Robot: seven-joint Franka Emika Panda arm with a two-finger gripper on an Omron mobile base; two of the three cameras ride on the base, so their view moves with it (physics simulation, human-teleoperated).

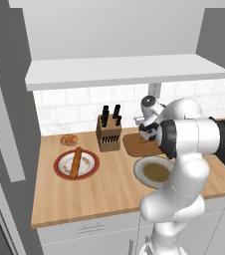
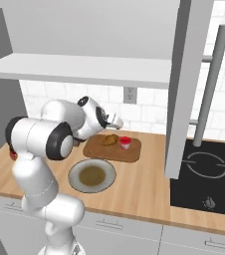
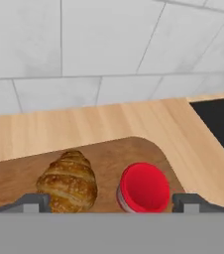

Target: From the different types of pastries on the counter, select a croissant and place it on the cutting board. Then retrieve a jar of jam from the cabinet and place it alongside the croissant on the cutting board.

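A: Location of croissant (image 3: pixel 68 182) and jar of jam (image 3: pixel 143 188)?
B: Both on cutting board (image 3: pixel 109 158), lower centre of hand view; croissant at left, jar just beside it at right, red lid facing up. In right base view, same pair at frame centre: croissant (image 2: pixel 110 140), jar of jam (image 2: pixel 125 143), cutting board (image 2: pixel 99 150).

A: Pincer (image 3: pixel 111 202) state?
B: Spread wide; fingertips (image 3: pixel 34 202) at bottom edge of hand view, outside croissant and jar, pinching nothing. Raised above board.

A: Remaining items on surface (image 1: pixel 104 191)?
B: Baguette (image 1: pixel 76 162) on red-rimmed plate (image 1: pixel 63 169), left of centre in left base view; round bun (image 1: pixel 68 140) above it near tiled wall; knife block (image 1: pixel 108 130) at centre; grey plate (image 1: pixel 143 173) partly behind arm. Black cooktop (image 2: pixel 209 179) at right of right base view, beneath open cabinet door (image 2: pixel 186 84).
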